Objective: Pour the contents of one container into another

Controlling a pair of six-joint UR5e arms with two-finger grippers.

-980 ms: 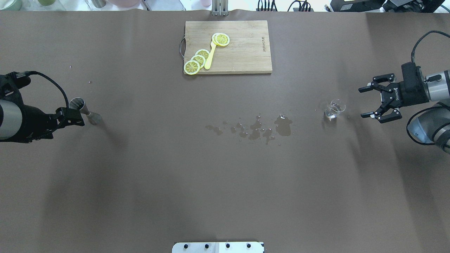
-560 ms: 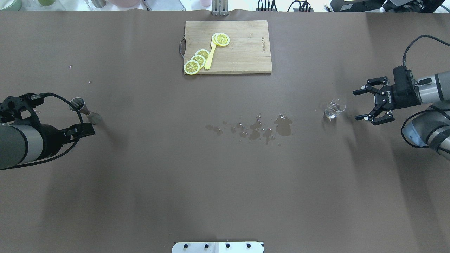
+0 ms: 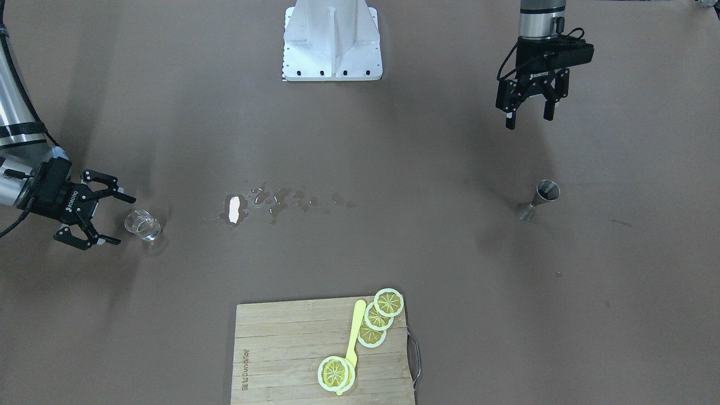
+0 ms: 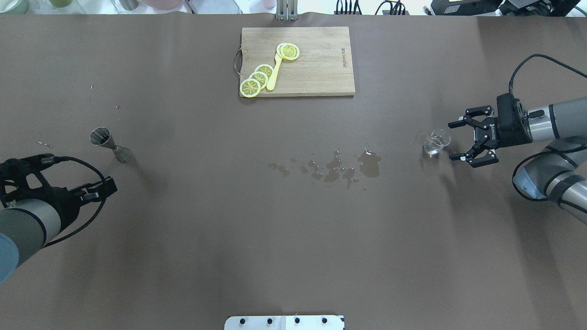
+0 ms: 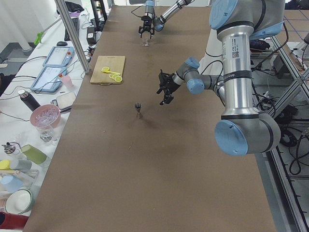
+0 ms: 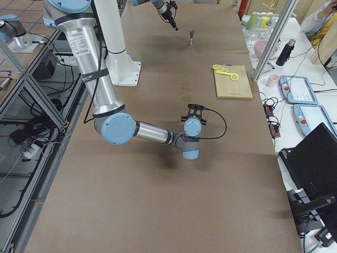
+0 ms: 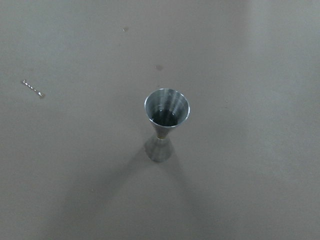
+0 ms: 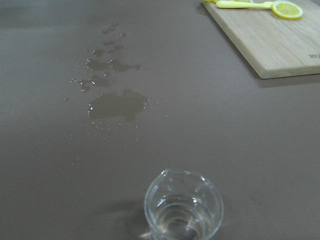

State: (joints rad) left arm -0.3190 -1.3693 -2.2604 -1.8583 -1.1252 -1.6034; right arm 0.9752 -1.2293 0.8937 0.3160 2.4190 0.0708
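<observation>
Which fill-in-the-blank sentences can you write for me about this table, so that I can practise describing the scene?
1. The right claw is ____ and waits beside the glass cup without touching it.
2. The metal jigger is not tipped over; it stands ____ on the table, and no claw holds it.
3. The spilled liquid lies on the table between the metal jigger and the ____.

Missing words: open; upright; glass cup.
</observation>
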